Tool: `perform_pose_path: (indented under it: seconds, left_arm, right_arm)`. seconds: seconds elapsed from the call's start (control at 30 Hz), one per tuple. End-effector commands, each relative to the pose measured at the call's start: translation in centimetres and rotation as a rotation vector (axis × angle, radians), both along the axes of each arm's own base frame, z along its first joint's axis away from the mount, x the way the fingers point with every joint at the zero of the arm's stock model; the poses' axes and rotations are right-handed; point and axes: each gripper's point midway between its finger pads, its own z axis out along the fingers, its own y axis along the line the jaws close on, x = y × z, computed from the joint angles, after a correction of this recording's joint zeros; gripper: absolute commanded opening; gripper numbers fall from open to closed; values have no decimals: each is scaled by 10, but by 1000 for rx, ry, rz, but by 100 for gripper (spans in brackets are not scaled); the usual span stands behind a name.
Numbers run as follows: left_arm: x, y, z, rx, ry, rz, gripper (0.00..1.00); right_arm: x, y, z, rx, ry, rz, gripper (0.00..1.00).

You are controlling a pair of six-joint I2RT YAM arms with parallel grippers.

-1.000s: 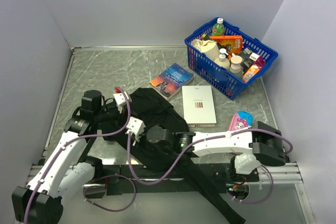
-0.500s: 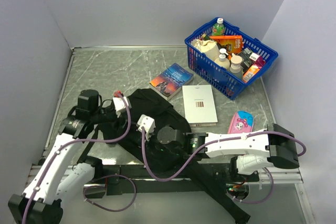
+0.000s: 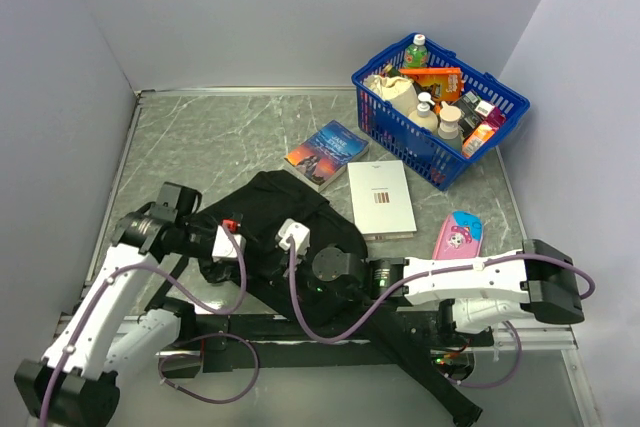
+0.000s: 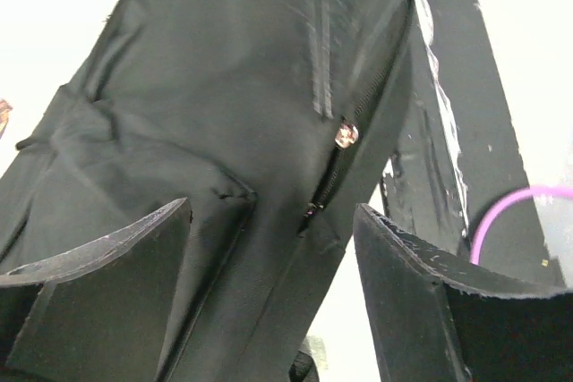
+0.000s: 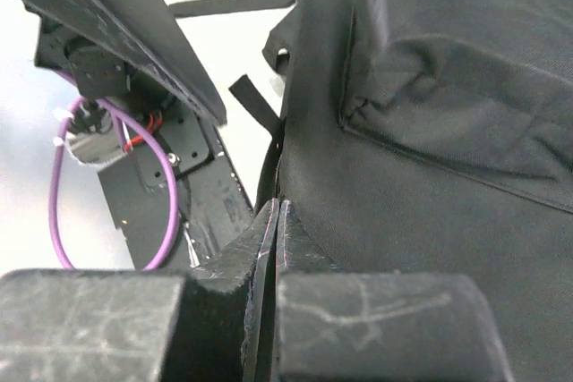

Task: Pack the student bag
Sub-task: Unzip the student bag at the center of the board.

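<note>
The bag (image 3: 272,202) lies flat on the table (image 3: 200,137), close to the near edge and between the two arms. Its long straps (image 3: 420,377) run toward the bottom right, over the black base rail.

The left gripper (image 4: 273,212) is released. Its two fingers (image 4: 107,257) stand wide apart above the black cloth and hold nothing. In the left wrist view a zipper line runs down the bag between them, with a small metal pull (image 4: 345,136) on it.

The right gripper (image 5: 274,207) is clenched, with the fingers pressed together and no gap. Their tips are at the edge of the bag, beside a short black strap (image 5: 255,105). I cannot tell if a thin fold of cloth is between them.

Behind the bag lie a blue book (image 3: 327,154) and a white book (image 3: 380,199), just beside each other. A pink case (image 3: 458,235) lies to the right of the white book. A blue basket (image 3: 395,125) full of small goods stands in the far right corner.
</note>
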Motion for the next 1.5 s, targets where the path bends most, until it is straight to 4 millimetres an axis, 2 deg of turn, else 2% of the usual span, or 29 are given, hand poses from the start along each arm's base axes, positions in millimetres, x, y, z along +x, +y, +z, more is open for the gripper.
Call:
perform_pose_path:
  seconds: [0.0,0.1,0.17,0.2,0.23,0.3,0.37,0.4,0.43,0.57,0.63,0.77,1.1,1.13,1.2,1.27,1.33,1.37,1.47]
  left_arm:
    - [-19,-9,-5,-32,-61,-182,77]
    - [-21,-13,-11,-14,-99,-223,74]
    - [-26,-14,-20,8,-116,-243,70]
    - [-23,-20,-19,-2,-163,-257,67]
    - [-24,-19,-27,15,-178,-254,61]
    - [-26,-22,-32,17,-220,-275,57]
    - [-22,-22,-42,34,-279,-279,45]
    - [-17,-26,-41,30,-326,-282,34]
    - [-13,-24,-48,49,-324,-256,31]
    - [-2,-29,-48,41,-343,-206,23]
    - [1,-30,-48,41,-349,-202,15]
    - [3,-27,-50,63,-359,-192,8]
    - [0,-14,-54,131,-412,-232,3]
    - [1,-14,-53,136,-423,-233,2]
    - [0,-11,-51,144,-429,-235,1]
    - [-2,-10,-49,147,-432,-239,1]
    - [-6,-7,-48,157,-416,-238,1]
    - [-7,-6,-48,161,-410,-237,1]
    - [-11,-1,-47,178,-395,-233,1]
  right_arm:
    - [0,2,27,110,9,-30,0]
    - [2,3,30,123,6,-40,0]
    - [3,4,33,133,2,-44,0]
    - [3,4,34,138,3,-44,0]
    - [4,4,35,140,3,-49,0]
    - [4,5,37,149,3,-49,0]
    - [4,5,37,153,7,-54,0]
    - [4,5,37,157,8,-55,0]
    - [4,4,37,158,11,-55,0]
    - [1,-1,32,143,32,-56,0]
    - [0,-5,33,146,47,-59,0]
    - [-2,-23,18,116,89,-89,0]
    - [-5,-81,-14,41,185,-193,0]
    - [-4,-91,-24,7,195,-224,0]
    - [-3,-102,-27,1,203,-252,0]
    - [2,-120,-41,-54,207,-313,0]
    - [6,-133,-43,-63,213,-364,0]
    - [11,-148,-51,-114,197,-414,0]
    - [15,-163,-50,-118,205,-482,0]
